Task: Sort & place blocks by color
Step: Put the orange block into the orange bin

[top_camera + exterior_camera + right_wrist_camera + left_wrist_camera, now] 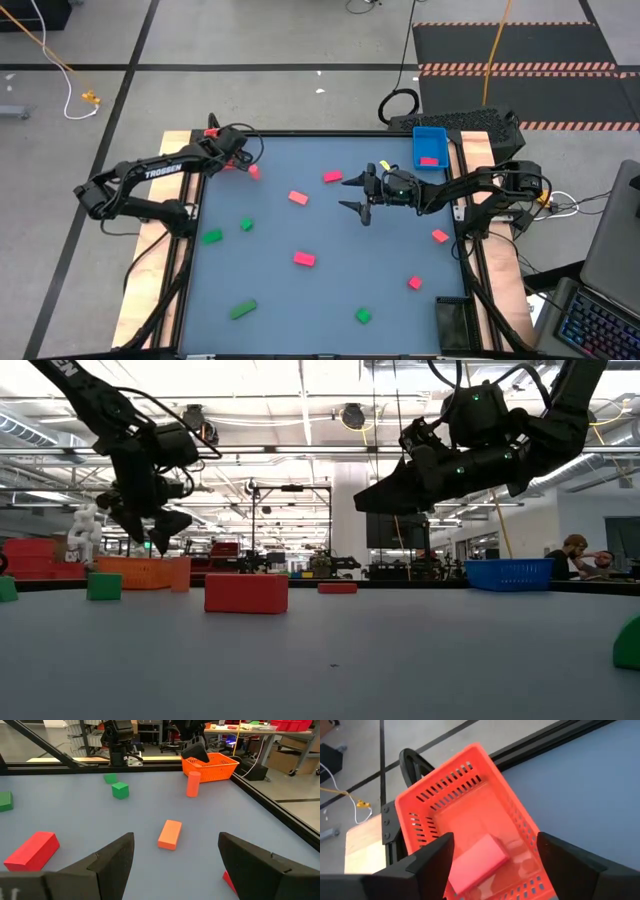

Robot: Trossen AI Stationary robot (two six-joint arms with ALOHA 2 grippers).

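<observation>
Left gripper (492,857) hangs over the orange basket (425,802) at the worktop's (330,300) 11 o'clock corner, fingers spread, nothing between them. A pink block (477,862) lies on the basket floor right under the gap. Reads like a drop just made, so the step in hand is probably clearing out: go straight up first, don't drag sideways, the mesh walls sit close to both fingertips.

Right gripper (362,195) hovers above the worktop slightly toward 1 o'clock of centre, fingers wide apart and empty. Its wrist view looks across at a salmon bar (170,834) lying flat and an upright salmon block (193,784) standing just short of the basket.

Blue tray (430,147) sits at the 1 o'clock corner with one pink piece (429,160) in it. A dark tray (452,322) is at 5 o'clock.

Loose blocks on the worktop:
- pink/red: one at centre (304,259), two toward 4 o'clock (439,236) (415,283), two toward 12 (298,198) (332,177)
- green: two toward 9 o'clock (211,237) (246,225), one at 7 (242,310), one at 6 (364,316)

Tips for the next grab:
- Line the fingers across a bar's short side, not its length.
- Come down vertically; these pieces are light and should skate if clipped on one side.
- Take the upright one low down or it'll likely tip.
- Split the worktop between arms so they don't meet mid-table.
</observation>
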